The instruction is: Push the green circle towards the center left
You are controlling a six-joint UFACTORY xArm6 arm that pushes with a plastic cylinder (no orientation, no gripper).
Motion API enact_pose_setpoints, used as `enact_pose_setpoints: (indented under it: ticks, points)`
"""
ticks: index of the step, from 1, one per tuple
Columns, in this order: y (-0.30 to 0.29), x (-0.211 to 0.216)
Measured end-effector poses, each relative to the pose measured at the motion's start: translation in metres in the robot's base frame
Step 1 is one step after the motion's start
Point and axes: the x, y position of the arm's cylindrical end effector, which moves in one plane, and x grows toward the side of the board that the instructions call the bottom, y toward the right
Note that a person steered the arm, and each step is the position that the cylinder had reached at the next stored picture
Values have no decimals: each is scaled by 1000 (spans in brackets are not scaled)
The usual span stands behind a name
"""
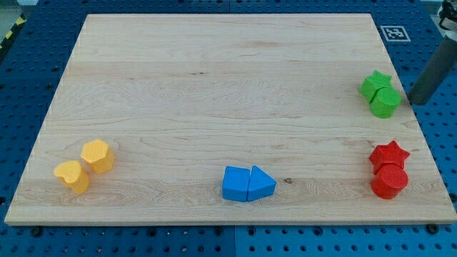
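The green circle [385, 102] sits near the board's right edge, touching the green star [374, 83] just above and left of it. The dark rod comes in from the view's upper right; my tip [416, 101] is just off the board's right edge, a short gap to the right of the green circle and not touching it.
A red star [389, 153] and red circle [390, 181] sit at the lower right. Two blue blocks [247, 184] touch each other at the bottom centre. Two yellow blocks [85, 165] sit at the lower left. The wooden board [214, 86] lies on a blue perforated table.
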Motion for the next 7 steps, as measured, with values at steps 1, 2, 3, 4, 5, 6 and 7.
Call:
enact_pose_setpoints:
  ticks: [1,2,3,4,5,6,7]
  points:
    - [-2,0]
    - [-2,0]
    - [-9,0]
    - [-35,4]
    - [-68,10]
    - [-89,15]
    - [-86,27]
